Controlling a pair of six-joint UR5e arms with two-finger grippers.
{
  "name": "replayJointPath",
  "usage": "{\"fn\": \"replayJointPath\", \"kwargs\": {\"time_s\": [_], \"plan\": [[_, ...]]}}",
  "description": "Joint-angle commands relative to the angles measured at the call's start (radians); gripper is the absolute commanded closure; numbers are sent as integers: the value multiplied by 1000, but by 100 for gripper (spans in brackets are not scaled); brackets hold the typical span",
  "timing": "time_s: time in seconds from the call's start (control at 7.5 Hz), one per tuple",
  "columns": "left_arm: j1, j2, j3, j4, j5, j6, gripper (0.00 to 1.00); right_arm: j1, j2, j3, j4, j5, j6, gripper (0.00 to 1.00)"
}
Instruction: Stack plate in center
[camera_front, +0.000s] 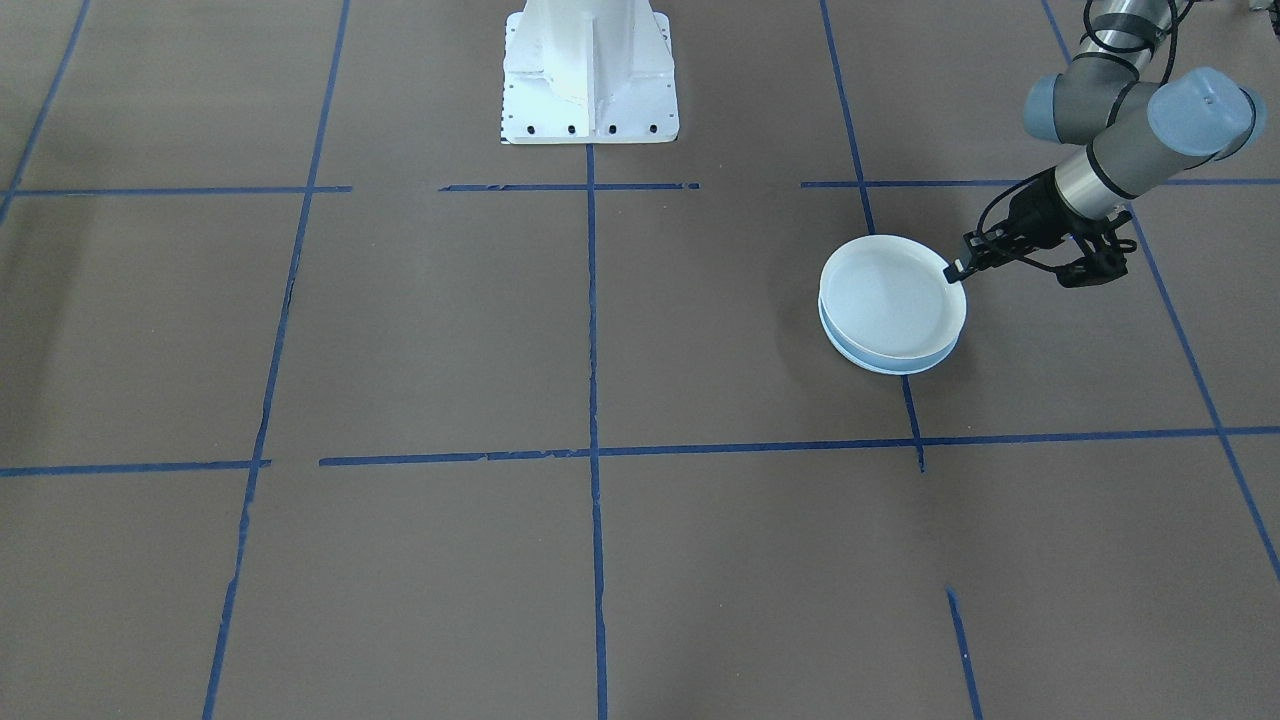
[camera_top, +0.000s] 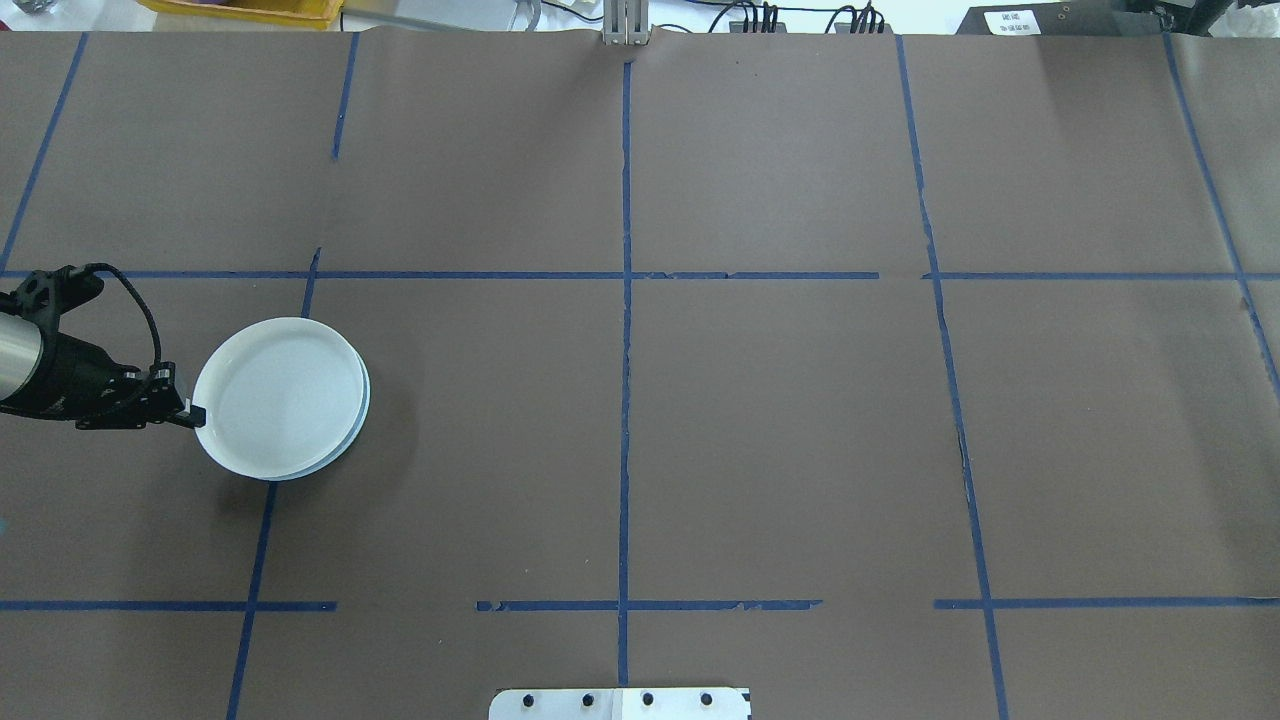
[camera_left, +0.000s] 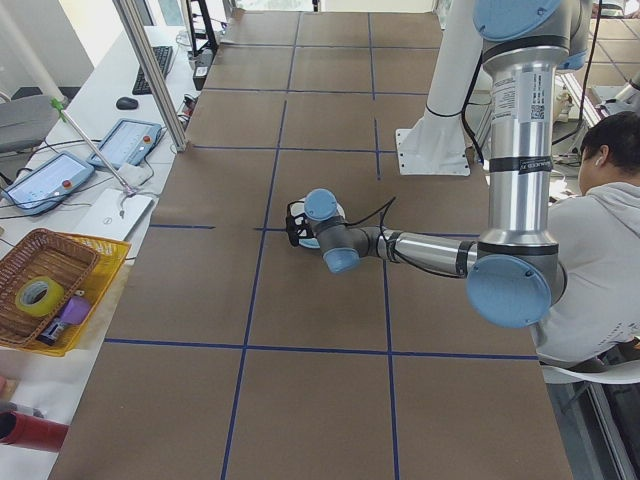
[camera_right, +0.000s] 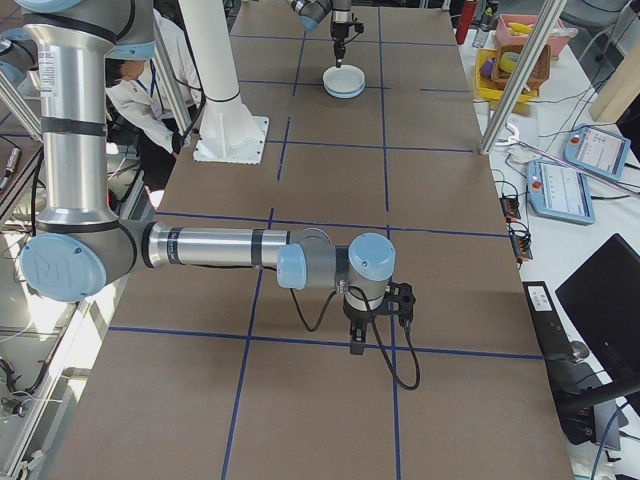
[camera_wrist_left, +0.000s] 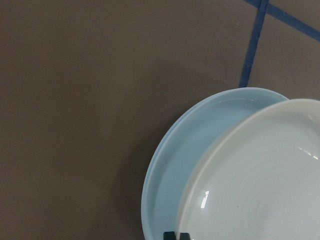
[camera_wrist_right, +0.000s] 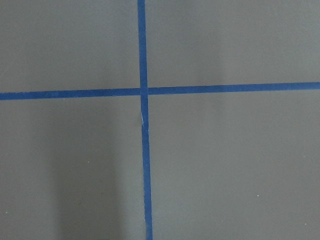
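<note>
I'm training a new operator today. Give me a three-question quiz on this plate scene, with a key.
1. True or false: the white plate sits squarely centred on the pale blue plate below it.
2. Which gripper is at the white plate's rim? A) the left gripper B) the right gripper C) both
3. Fill in: through the right wrist camera only the brown table cover and crossing ____ tape lines show.

Key
1. False: it is offset, leaving a crescent of the blue plate showing.
2. A: its fingers meet the rim; the right gripper hangs over bare table far away.
3. blue
</note>
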Motion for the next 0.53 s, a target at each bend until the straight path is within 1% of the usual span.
{"fn": "replayJointPath", "kwargs": {"time_s": [0.0,0.13,0.27,0.4], "plan": [[-4,-4,18,-3,2,1,1,0,0,0,0,-1,1,0],[-7,-2,18,-3,0,3,0,0,0,0,0,-1,1,0],[-42,1,17,-3,-24,16,0,0,0,0,0,-1,1,0],[-100,19,17,5,-70,108,0,0,0,0,0,0,1,0]]}}
